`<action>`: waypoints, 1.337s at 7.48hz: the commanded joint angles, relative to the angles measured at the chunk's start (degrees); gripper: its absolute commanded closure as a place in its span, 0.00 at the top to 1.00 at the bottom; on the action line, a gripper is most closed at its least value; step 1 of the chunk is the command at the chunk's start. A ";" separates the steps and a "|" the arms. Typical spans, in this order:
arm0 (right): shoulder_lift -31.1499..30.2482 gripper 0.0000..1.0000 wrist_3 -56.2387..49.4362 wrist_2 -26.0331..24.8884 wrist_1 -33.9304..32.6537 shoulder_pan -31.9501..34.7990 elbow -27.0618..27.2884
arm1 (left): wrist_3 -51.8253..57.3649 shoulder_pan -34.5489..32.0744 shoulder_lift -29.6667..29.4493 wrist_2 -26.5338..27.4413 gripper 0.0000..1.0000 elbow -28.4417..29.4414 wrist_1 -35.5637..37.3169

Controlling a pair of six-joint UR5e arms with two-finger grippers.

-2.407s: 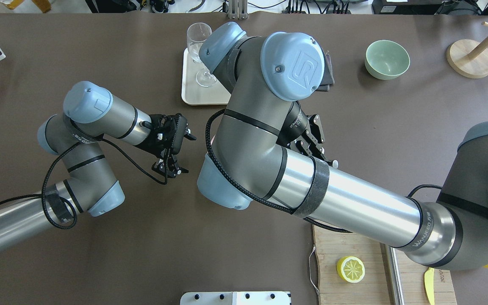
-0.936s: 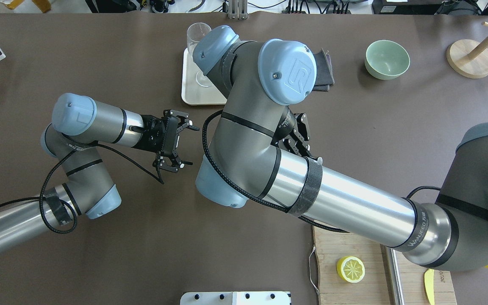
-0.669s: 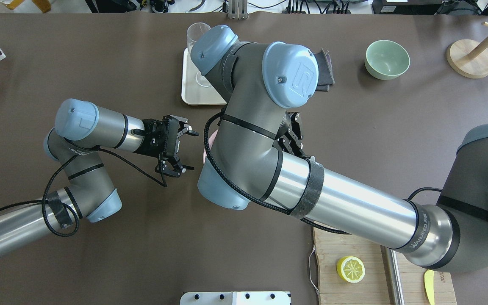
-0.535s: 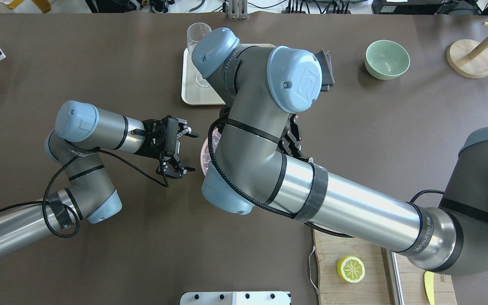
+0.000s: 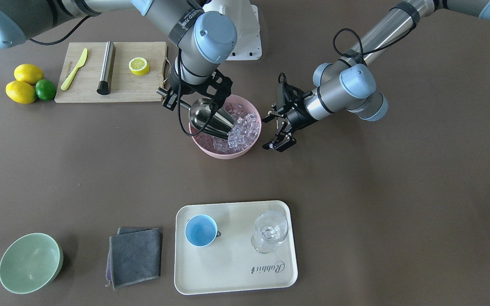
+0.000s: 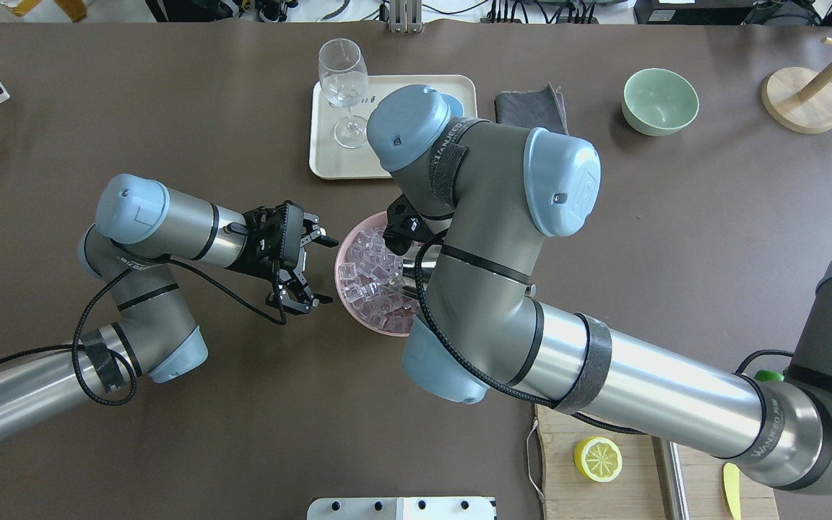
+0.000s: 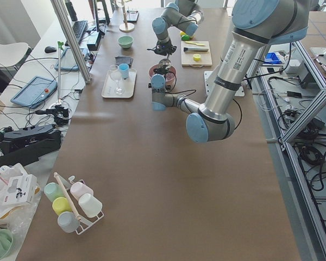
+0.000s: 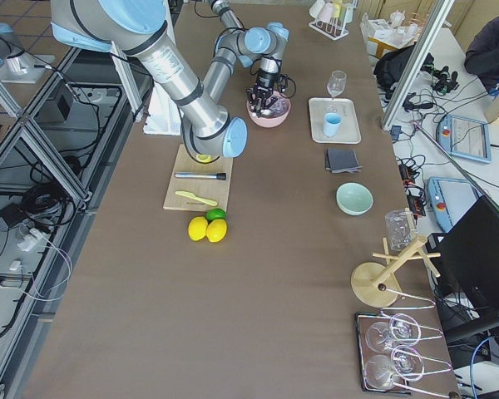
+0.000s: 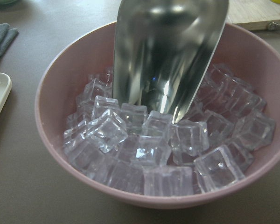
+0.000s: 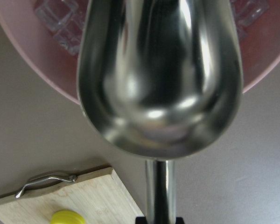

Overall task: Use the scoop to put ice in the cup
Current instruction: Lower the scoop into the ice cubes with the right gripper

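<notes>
The ice (image 5: 241,127) is a heap of clear cubes in a pink bowl (image 5: 211,151) at mid-table; it also shows in the overhead view (image 6: 367,278) and the left wrist view (image 9: 149,149). My right gripper (image 5: 180,102) is shut on the thin handle of the steel scoop (image 5: 209,119). The scoop is tilted tip-down into the bowl, its front edge among the cubes (image 9: 168,56). Its trough (image 10: 158,70) holds no ice. My left gripper (image 5: 271,132) is open and empty just beside the bowl. The light-blue cup (image 5: 201,230) stands empty on the cream tray (image 5: 270,276).
A clear stemmed glass (image 5: 269,231) shares the tray. A grey cloth (image 5: 134,255) and a pale-green bowl (image 5: 30,263) lie beside it. A wooden board (image 5: 143,87) behind the bowl carries a lemon half, a yellow knife and a steel rod; lemons and a lime lie next to it.
My right arm has swung over so the pink bowl is uncovered in the overhead view, and the scoop is down in the ice. My left gripper has shifted slightly and stays open.
</notes>
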 commanded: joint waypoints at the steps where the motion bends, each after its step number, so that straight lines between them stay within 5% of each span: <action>1: -0.06 0.00 -0.20 -0.63 2.45 -0.13 -0.26 | -1.46 -0.87 0.73 -2.84 0.98 0.16 -0.19; 10: -1.36 0.00 -0.56 -3.09 8.59 -1.71 0.69 | -1.73 -1.05 0.73 -3.03 0.98 0.34 -0.19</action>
